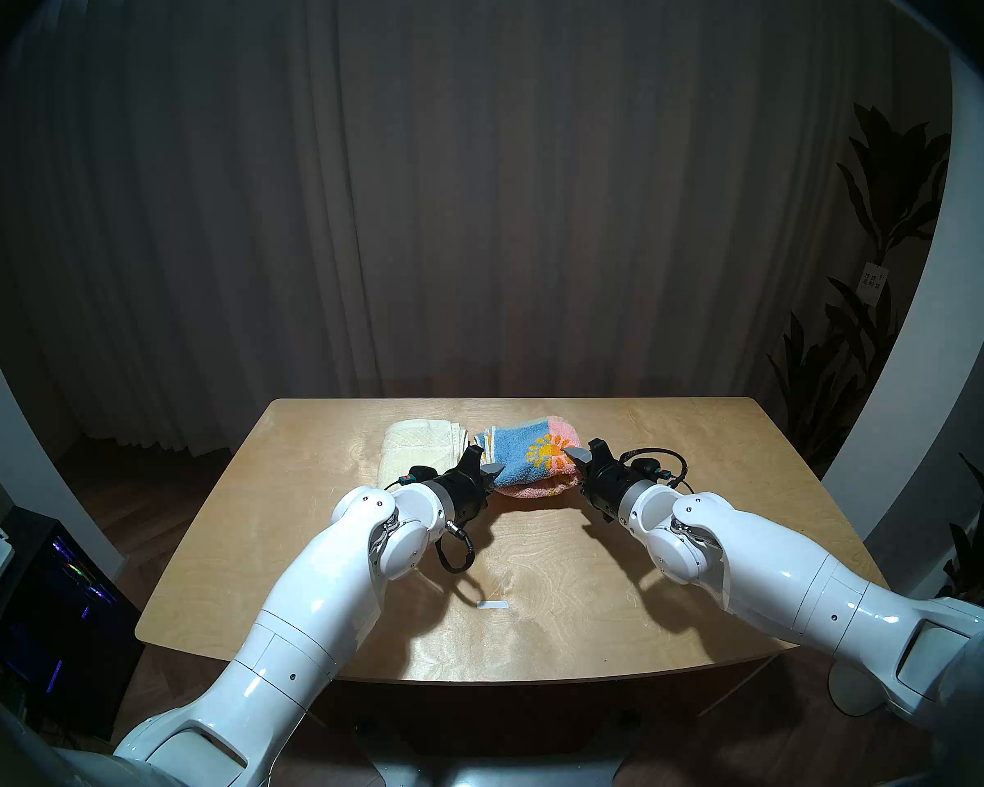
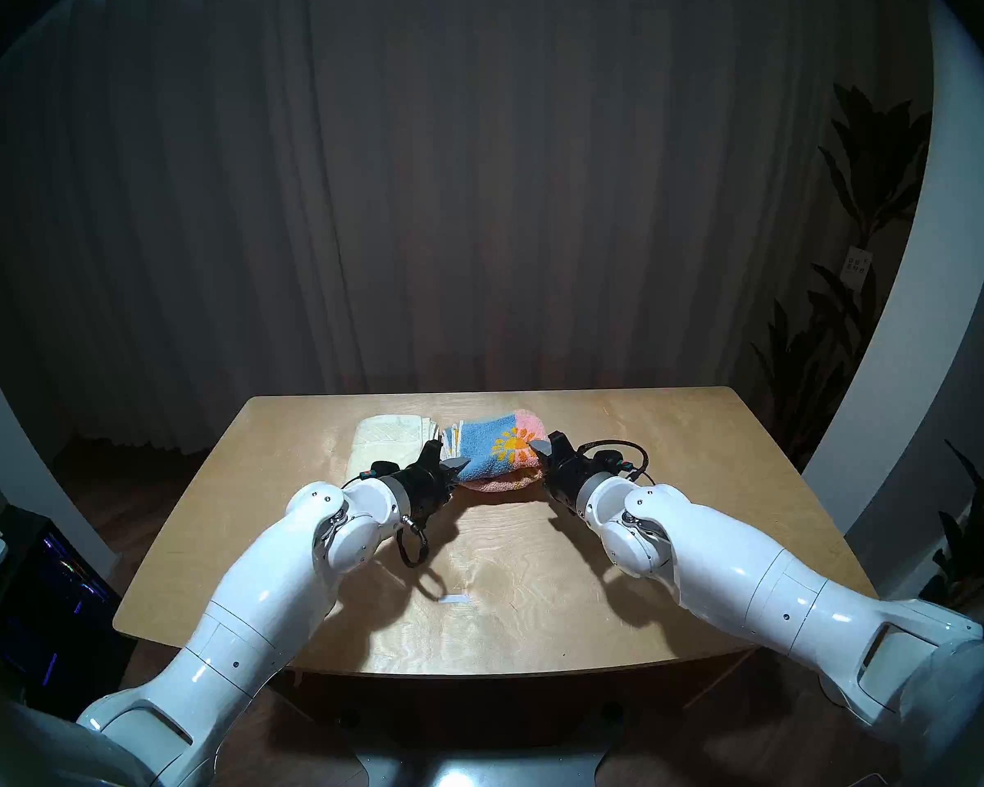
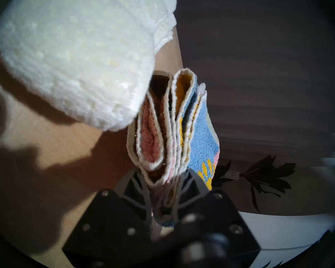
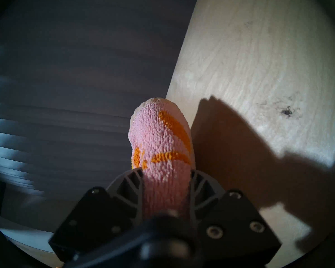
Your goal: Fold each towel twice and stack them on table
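Two towels near the counter's (image 1: 677,541) far edge — one cream towel (image 1: 416,451) lying folded, one patterned towel (image 1: 535,456) clamped at opposite ends by left gripper (image 1: 492,472) and right gripper (image 1: 574,455) jaws.

Cream towel (image 1: 416,451) perhaps partly arm-hidden

text: none legible | plant tag (image 1: 872,280): print too small

A folded pink-and-blue sun towel (image 1: 535,456) is hanging pinched at both ends, just beside the folded cream towel (image 1: 421,448) lying on the plywood surface (image 1: 592,570).
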### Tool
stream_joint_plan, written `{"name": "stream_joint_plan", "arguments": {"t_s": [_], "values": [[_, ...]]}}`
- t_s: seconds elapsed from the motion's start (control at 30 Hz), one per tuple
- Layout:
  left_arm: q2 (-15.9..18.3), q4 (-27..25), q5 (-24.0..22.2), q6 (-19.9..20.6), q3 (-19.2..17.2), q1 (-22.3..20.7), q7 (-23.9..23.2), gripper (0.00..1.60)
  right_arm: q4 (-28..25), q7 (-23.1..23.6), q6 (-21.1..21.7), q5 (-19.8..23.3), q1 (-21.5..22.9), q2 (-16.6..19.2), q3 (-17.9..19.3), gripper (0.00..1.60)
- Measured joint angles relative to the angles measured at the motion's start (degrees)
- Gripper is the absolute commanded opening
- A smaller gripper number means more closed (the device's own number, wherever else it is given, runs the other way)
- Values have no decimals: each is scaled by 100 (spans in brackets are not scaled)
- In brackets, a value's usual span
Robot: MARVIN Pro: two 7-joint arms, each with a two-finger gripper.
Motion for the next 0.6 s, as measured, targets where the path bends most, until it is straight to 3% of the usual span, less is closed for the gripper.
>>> {"name": "stream_joint_plan", "arguments": {"t_s": [0.6], "values": [[155, -660, 187, -221, -193, 202, -15, 0, -319, 25, -65, -44, 65, 70, 33, 0]]}}
